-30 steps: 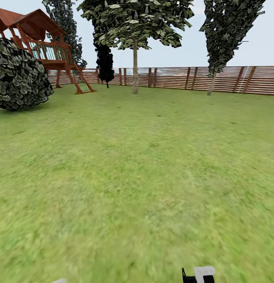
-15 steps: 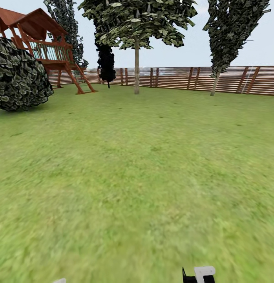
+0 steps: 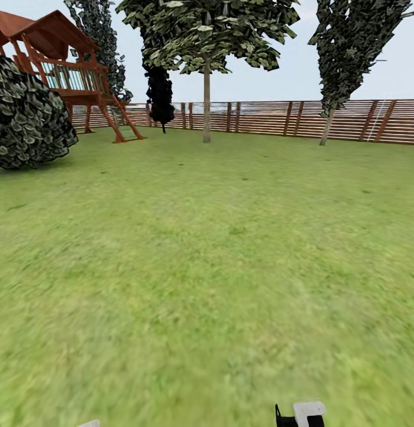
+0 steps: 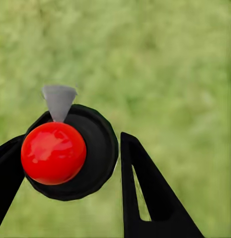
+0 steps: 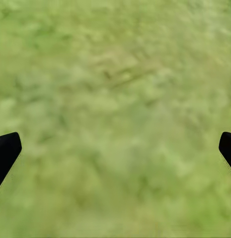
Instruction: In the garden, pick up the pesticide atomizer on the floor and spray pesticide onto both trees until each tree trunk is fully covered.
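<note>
Between the left tool's (image 4: 70, 188) black fingers sits the pesticide atomizer (image 4: 70, 151), a dark round body with a red cap and grey nozzle, held above the blurry grass floor (image 3: 207, 267). The right tool (image 5: 115, 153) hangs spread wide over grass. Far off, a pale tree trunk (image 3: 206, 101) stands before the slatted fence (image 3: 278, 118), with a wooden playhouse (image 3: 64, 65) far left.

The lawn (image 3: 207, 267) fills the lower and middle frame of the head view. A slatted fence (image 3: 349, 120) runs along its far edge, upper right. A tree (image 3: 206, 101) stands before the fence at upper centre, another tree (image 3: 330, 121) to its right. At upper left a playhouse (image 3: 64, 71) stands behind a bush (image 3: 26, 115).
</note>
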`<state>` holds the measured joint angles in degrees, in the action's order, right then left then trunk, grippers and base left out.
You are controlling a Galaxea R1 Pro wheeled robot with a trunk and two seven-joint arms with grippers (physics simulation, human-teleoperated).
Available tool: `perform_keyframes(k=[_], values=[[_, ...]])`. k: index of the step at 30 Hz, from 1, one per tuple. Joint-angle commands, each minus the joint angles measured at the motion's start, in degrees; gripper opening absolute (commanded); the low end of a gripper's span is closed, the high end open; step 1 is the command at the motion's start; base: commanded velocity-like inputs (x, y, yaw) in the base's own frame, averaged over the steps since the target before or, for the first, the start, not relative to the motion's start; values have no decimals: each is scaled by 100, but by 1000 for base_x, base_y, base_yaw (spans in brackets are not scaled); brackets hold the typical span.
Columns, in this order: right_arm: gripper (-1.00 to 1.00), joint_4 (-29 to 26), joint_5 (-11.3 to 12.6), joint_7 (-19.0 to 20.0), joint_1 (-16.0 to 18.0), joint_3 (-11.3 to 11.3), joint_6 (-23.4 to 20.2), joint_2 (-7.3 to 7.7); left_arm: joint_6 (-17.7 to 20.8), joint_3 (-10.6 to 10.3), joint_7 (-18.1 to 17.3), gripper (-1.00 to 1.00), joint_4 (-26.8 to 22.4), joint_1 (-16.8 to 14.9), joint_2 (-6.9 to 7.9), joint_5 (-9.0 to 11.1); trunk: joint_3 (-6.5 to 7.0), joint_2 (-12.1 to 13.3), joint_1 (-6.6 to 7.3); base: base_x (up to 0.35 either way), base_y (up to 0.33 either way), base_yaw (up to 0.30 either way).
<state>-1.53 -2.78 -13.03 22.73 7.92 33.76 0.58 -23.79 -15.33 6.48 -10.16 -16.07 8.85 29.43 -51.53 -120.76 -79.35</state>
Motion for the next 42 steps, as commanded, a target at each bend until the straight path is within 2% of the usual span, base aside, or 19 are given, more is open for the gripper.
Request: perform_keyframes(k=[1, 15, 42], values=[[100, 4, -30, -59, 3, 43, -4, 2, -11, -49, 46, -100, -3, -3, 1, 3, -5, -2, -3, 339, 0, 0], [100, 4, -30, -63, 3, 43, -1, 0, -15, -49, 47, -100, -12, -2, 3, 9, -5, -2, -3, 339, 0, 64], [100, 4, -30, -63, 3, 43, -3, 1, -12, -49, 46, -100, -11, -1, 3, 5, -5, -2, -3, 339, 0, 2]])
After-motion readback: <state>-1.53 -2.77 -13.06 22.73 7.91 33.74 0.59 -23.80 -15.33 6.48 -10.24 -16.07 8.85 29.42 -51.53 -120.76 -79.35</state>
